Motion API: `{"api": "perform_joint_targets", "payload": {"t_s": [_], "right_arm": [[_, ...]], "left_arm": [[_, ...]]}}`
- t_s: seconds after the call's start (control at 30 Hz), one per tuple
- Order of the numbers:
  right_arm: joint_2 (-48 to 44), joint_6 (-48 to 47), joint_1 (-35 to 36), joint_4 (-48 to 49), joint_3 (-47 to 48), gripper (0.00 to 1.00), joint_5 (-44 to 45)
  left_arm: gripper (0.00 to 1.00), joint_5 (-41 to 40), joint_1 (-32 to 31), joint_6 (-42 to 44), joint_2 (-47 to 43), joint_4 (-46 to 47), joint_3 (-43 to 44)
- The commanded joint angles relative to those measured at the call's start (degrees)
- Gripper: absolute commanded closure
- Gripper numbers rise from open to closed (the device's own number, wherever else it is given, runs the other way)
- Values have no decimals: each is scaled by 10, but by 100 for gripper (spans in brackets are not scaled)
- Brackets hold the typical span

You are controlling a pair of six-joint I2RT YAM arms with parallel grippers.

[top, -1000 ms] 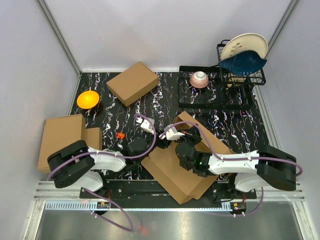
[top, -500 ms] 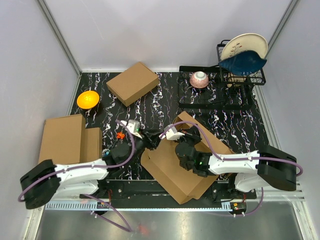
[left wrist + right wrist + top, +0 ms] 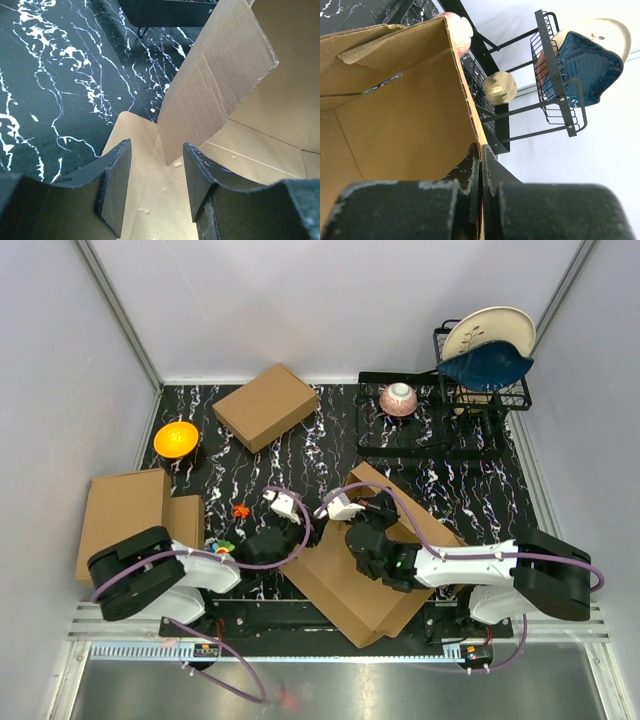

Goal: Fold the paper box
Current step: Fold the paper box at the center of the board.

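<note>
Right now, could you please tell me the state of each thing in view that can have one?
paper box: partly folded, walls raised, not closed.
left gripper: jaws open, a raised flap between them, not clamped.
right gripper: jaws shut on the paper box's wall edge.
small cardboard box: closed.
orange bowl: upright.
plate: standing on edge in the rack.
blue bowl: on edge in the rack.
</note>
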Motion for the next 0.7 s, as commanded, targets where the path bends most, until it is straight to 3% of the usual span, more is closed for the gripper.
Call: {"api": "perform_joint_targets", "payload": {"t_s": [0.0, 0.13, 0.33, 0.57, 0.67], "right_arm": [[7, 80, 12, -53, 8, 100, -70], [13, 103, 15, -78, 10, 100, -76], [20, 119, 15, -93, 19, 100, -81], [22, 148, 15, -121, 26, 100, -83], [20, 154, 15, -123, 25, 100, -87]], "left_arm": [[51, 17, -1, 14, 52, 198, -2], [50, 19, -1, 35, 95, 292, -6], [49, 41, -2, 74, 145, 333, 17], [34, 36, 0, 72, 199, 412, 32], [32, 44, 2, 72, 205, 414, 48]]}}
